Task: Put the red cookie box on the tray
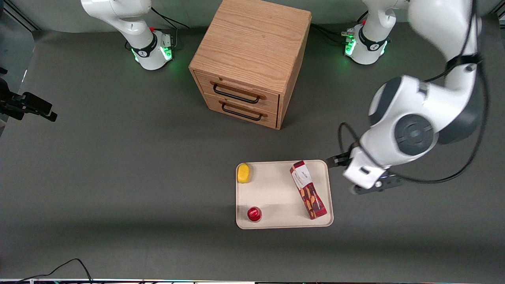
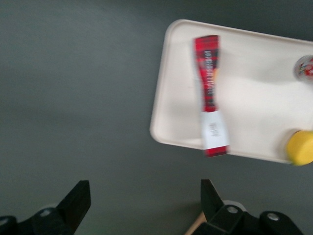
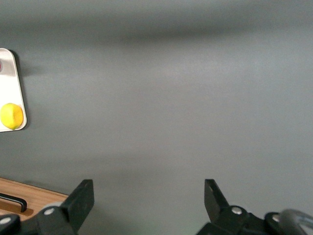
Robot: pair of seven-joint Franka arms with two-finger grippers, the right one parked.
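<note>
The red cookie box [image 1: 308,189] lies flat on the tray [image 1: 276,193], along the edge toward the working arm, white label end farther from the front camera. A light, stiff carton (likely crushable), best pinched across its narrow width near the middle. A yellow fruit [image 1: 244,172] and red-topped can [image 1: 254,213] share the tray. The gripper [image 2: 145,205] hovers just off the tray, fingers spread and empty.

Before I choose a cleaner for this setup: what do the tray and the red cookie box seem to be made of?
The tray looks like matte cream plastic, moulded with rounded corners and a low rim. The red cookie box lying on it looks like printed cardboard with sharp folded edges, though a coating can't be ruled out. The gripper hangs open and empty over the table, beside the tray.
</note>
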